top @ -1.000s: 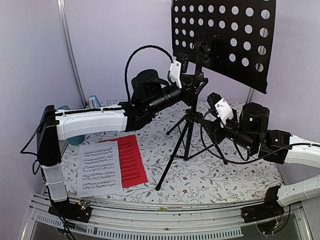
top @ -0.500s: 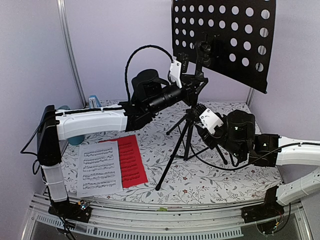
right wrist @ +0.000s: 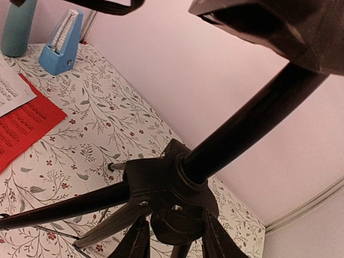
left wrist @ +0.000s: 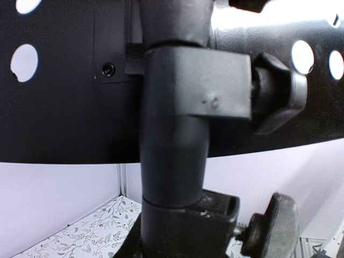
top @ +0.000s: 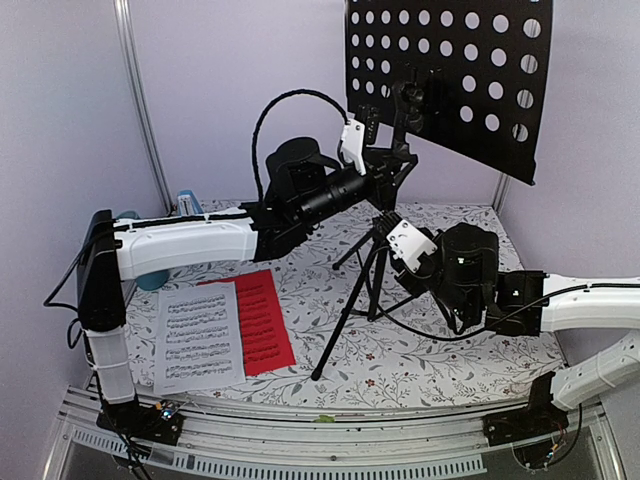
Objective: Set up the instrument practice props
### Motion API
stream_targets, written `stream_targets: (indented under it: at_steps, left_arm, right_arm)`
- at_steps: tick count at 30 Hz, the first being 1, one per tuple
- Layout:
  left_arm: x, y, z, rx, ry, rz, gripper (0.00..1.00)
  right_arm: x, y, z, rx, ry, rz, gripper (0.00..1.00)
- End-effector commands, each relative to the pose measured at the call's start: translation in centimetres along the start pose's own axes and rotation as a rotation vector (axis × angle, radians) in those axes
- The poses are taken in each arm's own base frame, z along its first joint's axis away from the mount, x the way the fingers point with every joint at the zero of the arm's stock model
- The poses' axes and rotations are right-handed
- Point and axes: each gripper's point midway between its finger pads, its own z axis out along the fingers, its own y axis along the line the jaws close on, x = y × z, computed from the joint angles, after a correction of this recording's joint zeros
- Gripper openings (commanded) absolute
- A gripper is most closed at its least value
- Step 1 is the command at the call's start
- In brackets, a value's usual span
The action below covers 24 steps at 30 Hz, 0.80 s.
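Steadying the black tripod music stand with perforated desk [top: 440,75]: left end effector [top: 394,166] clamps its post [left wrist: 172,134]; right end effector [top: 386,222], closure unclear, at the leg hub [right wrist: 172,185], likely gripping next.

White shells, black joints on left arm [top: 180,248] and right arm [top: 590,305]; black cable [top: 290,94] arcs behind the left gripper [top: 398,165] (white camera block [top: 350,143] beside it, too).

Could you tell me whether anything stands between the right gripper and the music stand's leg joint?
Nothing visible does. The right gripper is right beside the stand's leg joint, and its wrist camera sees that joint with nothing in front. The left gripper sits higher up, on the pole under the desk.
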Motion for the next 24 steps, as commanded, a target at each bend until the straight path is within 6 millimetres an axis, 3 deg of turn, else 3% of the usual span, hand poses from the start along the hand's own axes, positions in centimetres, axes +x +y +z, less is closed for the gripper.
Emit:
stream_targets:
  at_steps: [1, 6, 11, 17, 24]
  left_arm:
    - [-6.9, 0.1, -0.2, -0.004, -0.203, -0.020, 0.00]
    - [-6.9, 0.0, -0.2, -0.003, -0.202, -0.021, 0.00]
    - [-6.8, -0.1, -0.3, -0.001, -0.202, -0.021, 0.00]
    - [-7.0, -0.1, -0.8, -0.002, -0.211, -0.012, 0.00]
    - [-7.6, -0.5, -1.5, -0.007, -0.229, 0.008, 0.00]
  right_arm:
    - [-1.8, -1.7, -0.1, 0.077, -0.028, 0.043, 0.29]
    - [-1.3, -2.0, -0.3, 0.097, -0.022, 0.097, 0.12]
    - [0.5, -1.7, -0.3, 0.107, 0.027, 0.223, 0.00]
    - [3.0, -1.1, -0.1, 0.090, 0.081, 0.496, 0.00]
    - [2.9, -2.2, 1.1, -0.043, 0.067, 0.777, 0.00]
